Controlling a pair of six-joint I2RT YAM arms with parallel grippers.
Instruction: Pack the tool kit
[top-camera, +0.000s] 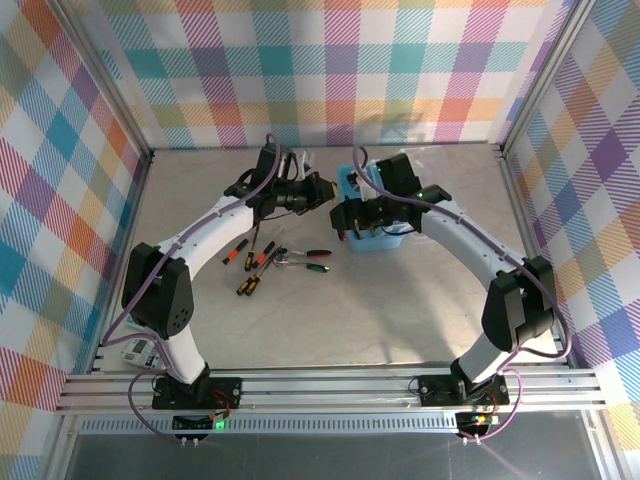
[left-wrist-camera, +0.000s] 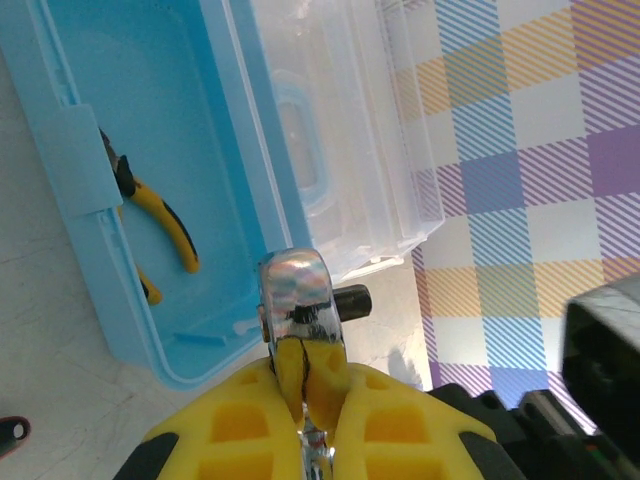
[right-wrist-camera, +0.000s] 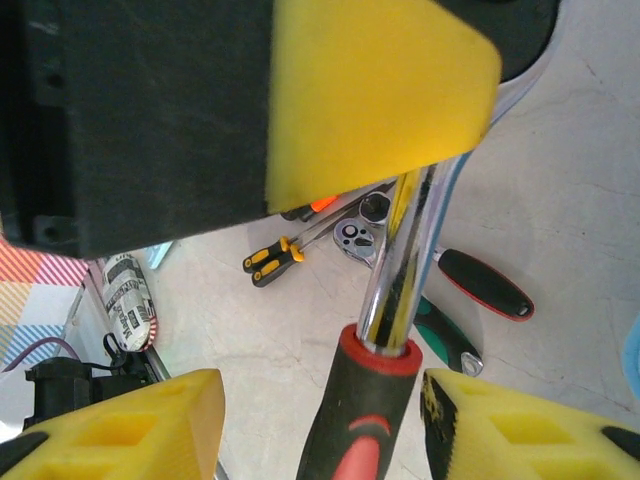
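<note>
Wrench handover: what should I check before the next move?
1. Left gripper shut on the wrench head: ok.
2. Wrench handle between the fingers of the right gripper: ok.
3. Right gripper closed on the handle: not ok, there are gaps on both sides.
4. Case open, lid folded back: ok.
5. Pliers in the case: ok.
6. Screwdrivers packed: not ok, they lie on the table.
</note>
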